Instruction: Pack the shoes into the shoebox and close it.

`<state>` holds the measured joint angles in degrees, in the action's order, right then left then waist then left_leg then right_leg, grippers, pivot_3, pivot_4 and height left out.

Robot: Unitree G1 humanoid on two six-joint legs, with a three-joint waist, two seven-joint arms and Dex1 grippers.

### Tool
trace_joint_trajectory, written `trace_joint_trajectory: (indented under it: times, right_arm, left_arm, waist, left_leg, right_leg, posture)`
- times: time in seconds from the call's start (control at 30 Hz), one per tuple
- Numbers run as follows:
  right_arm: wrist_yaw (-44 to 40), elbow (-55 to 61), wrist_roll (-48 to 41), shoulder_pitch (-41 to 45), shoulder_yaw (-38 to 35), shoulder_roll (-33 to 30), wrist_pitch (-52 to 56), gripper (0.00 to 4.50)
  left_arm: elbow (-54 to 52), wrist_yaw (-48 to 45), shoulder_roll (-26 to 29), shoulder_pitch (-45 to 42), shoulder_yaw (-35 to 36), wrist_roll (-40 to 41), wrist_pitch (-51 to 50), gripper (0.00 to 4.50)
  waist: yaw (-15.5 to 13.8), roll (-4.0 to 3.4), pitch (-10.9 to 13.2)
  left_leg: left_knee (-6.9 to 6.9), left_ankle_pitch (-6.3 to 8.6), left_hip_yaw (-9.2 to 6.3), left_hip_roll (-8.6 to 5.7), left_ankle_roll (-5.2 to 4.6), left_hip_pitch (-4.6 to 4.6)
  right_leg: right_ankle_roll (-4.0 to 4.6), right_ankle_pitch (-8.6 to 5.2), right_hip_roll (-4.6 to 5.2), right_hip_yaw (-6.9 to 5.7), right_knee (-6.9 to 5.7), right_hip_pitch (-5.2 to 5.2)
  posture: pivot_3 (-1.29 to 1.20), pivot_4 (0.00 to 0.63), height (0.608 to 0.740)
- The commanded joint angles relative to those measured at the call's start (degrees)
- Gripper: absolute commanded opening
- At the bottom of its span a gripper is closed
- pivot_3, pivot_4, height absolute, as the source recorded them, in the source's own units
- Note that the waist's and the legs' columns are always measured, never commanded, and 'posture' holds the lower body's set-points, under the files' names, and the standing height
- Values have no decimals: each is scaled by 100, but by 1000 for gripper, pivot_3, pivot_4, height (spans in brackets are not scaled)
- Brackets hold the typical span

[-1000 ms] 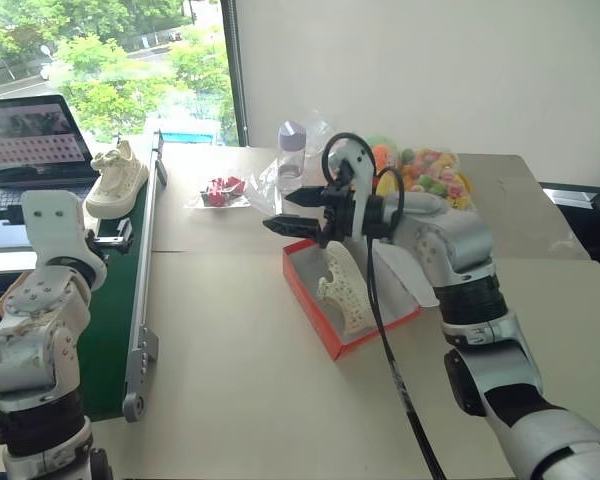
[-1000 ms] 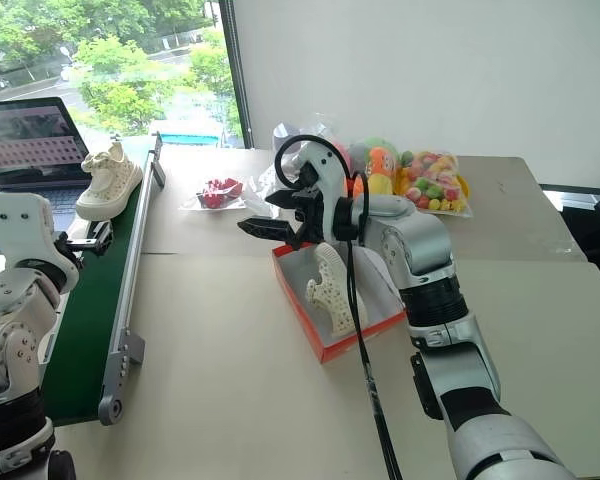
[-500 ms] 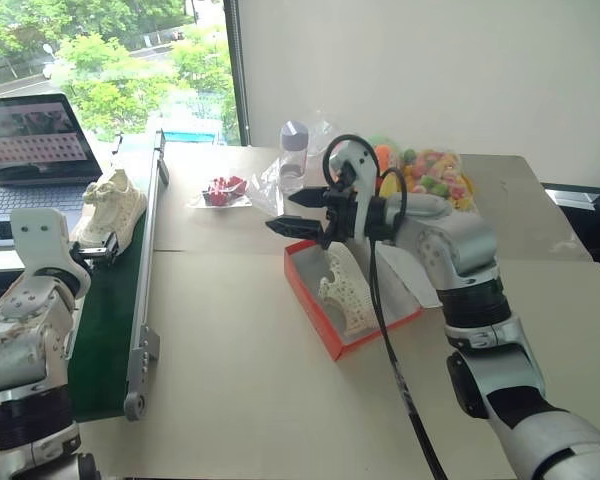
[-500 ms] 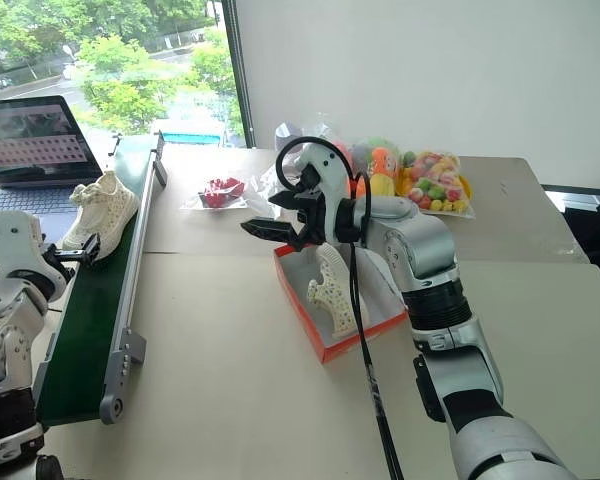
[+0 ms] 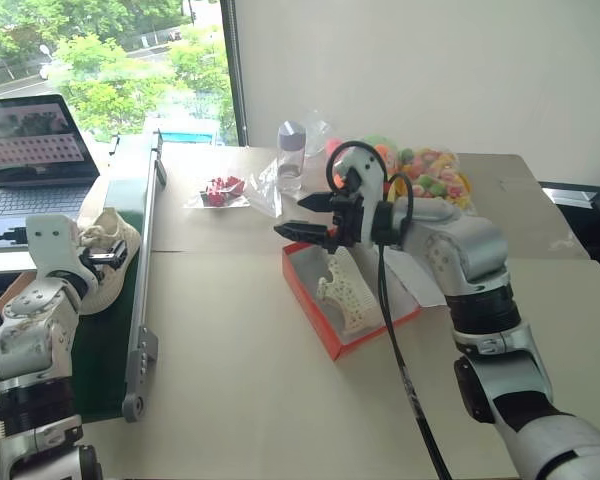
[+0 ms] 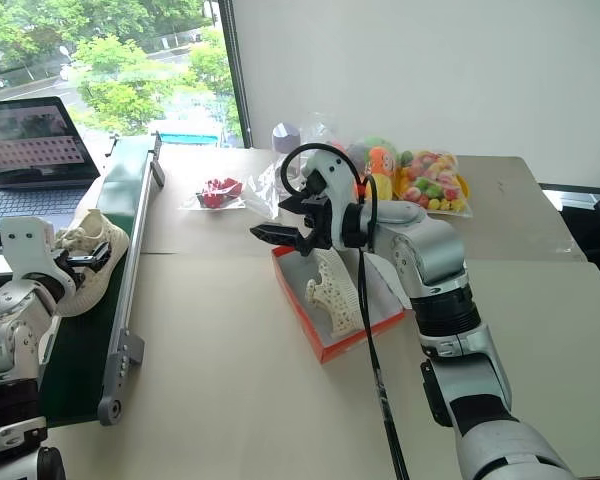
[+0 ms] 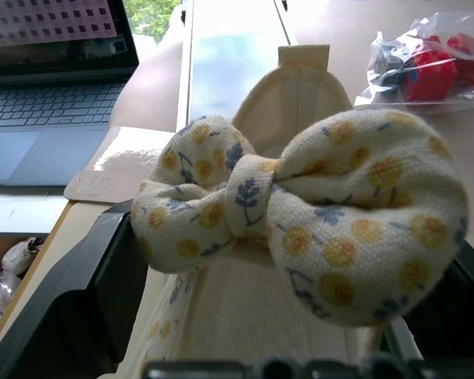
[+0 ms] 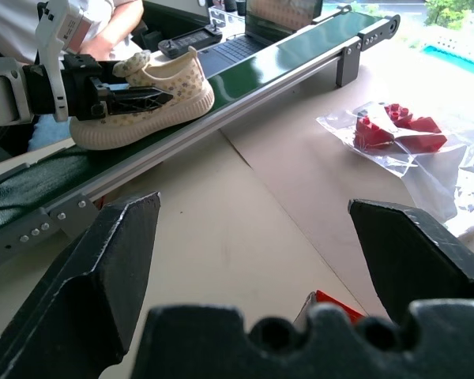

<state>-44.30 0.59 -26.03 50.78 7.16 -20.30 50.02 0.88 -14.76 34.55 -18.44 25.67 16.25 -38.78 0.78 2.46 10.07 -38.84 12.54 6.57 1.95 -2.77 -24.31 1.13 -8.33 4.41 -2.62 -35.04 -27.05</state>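
Running down the left side, the green conveyor (image 5: 115, 330) carries one shoe (image 5: 105, 255); the left gripper (image 5: 100, 258) straddles it, fingers wide, apparently about to lift it. Over the open shoebox (image 5: 320, 325) (the other shoe (image 5: 345, 295) already inside) hangs the right gripper (image 5: 310, 215), spread empty.

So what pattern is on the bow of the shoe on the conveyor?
Cream bow with yellow dots and small blue leaf sprigs; clearest in the left wrist view.
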Motion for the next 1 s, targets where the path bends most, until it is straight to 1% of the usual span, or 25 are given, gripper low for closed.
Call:
trace_joint_trajectory:
  times: [0.03, 0.07, 0.17, 0.2, 0.3, 0.33, 0.37, 0.47, 0.53, 0.6, 0.67, 0.77, 0.87, 0.9, 1.0]
  right_arm:
    - [50, 233, -103, 140, -197, -47, 18, 4500]
    - [57, 234, -105, 146, -201, -49, 22, 4500]
    - [69, 237, -108, 157, -195, -60, 26, 4500]
    - [71, 237, -106, 160, -192, -63, 26, 4500]
    - [73, 226, -97, 169, -183, -64, 18, 4500]
    - [76, 216, -92, 178, -178, -59, 13, 4500]
    - [78, 210, -88, 183, -174, -56, 9, 4500]
    - [101, 169, -101, 218, -199, -28, 12, 4500]
    - [183, 118, -270, 254, -384, 82, 141, 4500]
    - [341, 12, -529, 367, -736, 246, 352, 4500]
    - [673, -250, -906, 587, -1299, 491, 610, 4500]
    - [1146, -639, -1221, 873, -1880, 725, 845, 4500]
    - [1689, -1028, -1560, 1163, -2486, 915, 1014, 4500]
    - [1885, -1159, -1682, 1258, -2699, 979, 1053, 4500]
    - [2536, -1563, -2062, 1526, -3331, 1133, 1156, 4500]
  left_arm:
    - [-37, -152, 23, -97, 12, 171, -46, 3337]
    - [-38, -166, 25, -99, 7, 184, -49, 2915]
    - [-29, -176, -1, -118, 36, 243, -43, 1927]
    - [-27, -175, -12, -124, 47, 266, -45, 1496]
    - [-35, -157, -39, -132, 67, 302, -47, 565]
    - [-46, -134, -50, -144, 80, 304, -46, 334]
    - [-53, -117, -56, -152, 89, 306, -46, 234]
    - [-126, 41, -65, -296, 119, 267, 6, 214]
    - [-273, 70, -79, -433, 121, 304, 96, 214]
    - [-558, 40, -98, -713, 29, 414, 120, 214]
    - [-927, -75, -151, -1174, -211, 591, 74, 214]
    - [-1270, -114, -312, -1696, -481, 812, -113, 214]
    - [-1557, -21, -611, -2148, -711, 1063, -331, 214]
    - [-1637, -29, -695, -2273, -821, 1119, -373, 214]
    - [-1801, 148, -1121, -2658, -1035, 1345, -507, 214]
  waist:
    - [-13, 0, 0]
    - [-25, 0, 0]
    - [-34, 0, 0]
    - [-32, 0, 0]
    - [-27, 0, 0]
    - [-27, 0, 0]
    - [-27, 0, 0]
    - [-31, 0, 0]
    - [-32, 1, 0]
    - [-31, 2, 1]
    - [-40, 7, 3]
    - [-63, 8, 3]
    - [-55, 8, 3]
    - [-46, 8, 3]
    - [-25, 8, 3]
  left_leg:
    - [0, 0, 0, 0, 0, 1]
    - [0, -1, -1, 0, 1, 1]
    - [-1, -3, -4, 0, 6, 0]
    - [-1, -3, -3, 0, 6, 1]
    - [0, -3, -3, 1, 6, 0]
    - [1, -3, -3, 1, 6, 0]
    - [2, -3, -3, 2, 6, 0]
    - [1, -4, -4, 1, 6, 0]
    - [-1, -3, -4, 1, 6, -2]
    - [-1, -3, -4, 1, 6, -7]
    - [-1, -4, -7, 0, 5, -17]
    - [-9, -5, -15, -1, 6, -35]
    - [-7, -11, -10, -4, -18, -33]
    - [-5, -26, -8, -5, -45, -33]
    - [0, -28, -9, -3, -48, -32]
  right_leg:
    - [0, 0, 0, 0, -1, 0]
    - [0, -1, 1, -2, -2, 0]
    - [-1, -3, 2, -5, -1, 2]
    - [-3, -4, 3, -5, 0, 2]
    - [-8, -7, 1, -5, 0, 1]
    - [-8, -7, 1, -5, 0, 1]
    - [-7, -7, 1, -6, 0, 1]
    - [-6, -6, 2, -6, -1, 1]
    - [-8, -7, 2, -7, 1, 1]
    - [-7, -5, 2, -8, 3, 1]
    - [7, 5, 1, -13, 5, -4]
    - [6, 8, 1, -20, 7, -7]
    - [4, 8, 3, -17, 11, -4]
    - [4, 9, 3, -17, 13, -4]
    - [3, 8, -1, -16, 10, -5]
  posture:
    - [0, 150, 740]
    - [0, 150, 740]
    - [0, 150, 740]
    - [0, 150, 740]
    - [0, 150, 740]
    - [0, 150, 740]
    - [0, 150, 740]
    - [0, 150, 740]
    - [0, 150, 740]
    - [0, 150, 740]
    - [0, 150, 740]
    - [0, 150, 740]
    - [0, 150, 740]
    - [0, 150, 740]
    - [0, 150, 740]
